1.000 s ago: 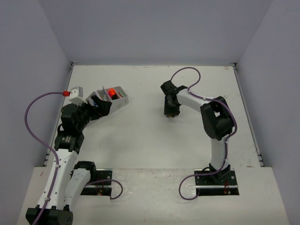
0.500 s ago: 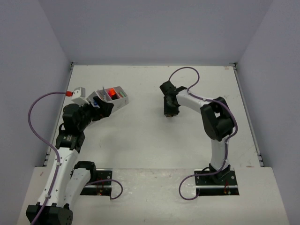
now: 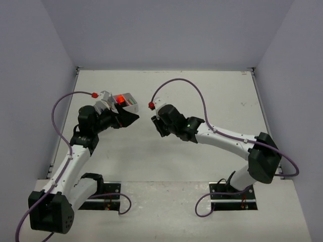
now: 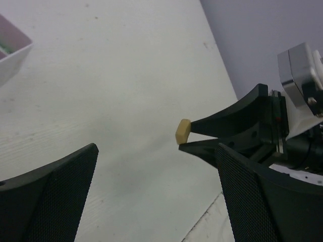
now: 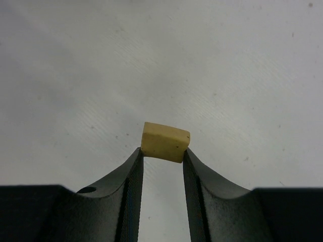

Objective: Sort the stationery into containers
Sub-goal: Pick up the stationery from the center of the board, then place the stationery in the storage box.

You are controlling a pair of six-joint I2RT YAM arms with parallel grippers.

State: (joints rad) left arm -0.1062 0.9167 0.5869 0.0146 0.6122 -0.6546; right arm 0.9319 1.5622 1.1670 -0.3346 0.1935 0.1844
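Beige piece (image 5: 165, 141), apparently eraser: right hand (image 5: 162, 154) is pinching it; tray (image 3: 127, 103), toward table's (image 3: 202, 91) left edge, is sitting nearer gaping left hand (image 3: 128, 119).

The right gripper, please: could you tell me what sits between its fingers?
A small beige block is pinched at the tips of the right gripper, with white table behind it. The faces under the pads are covered.

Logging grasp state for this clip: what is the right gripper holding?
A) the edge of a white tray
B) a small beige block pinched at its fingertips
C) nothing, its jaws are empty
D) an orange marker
B: the right wrist view shows the right gripper with both fingertips closed on the sides of a small beige block.
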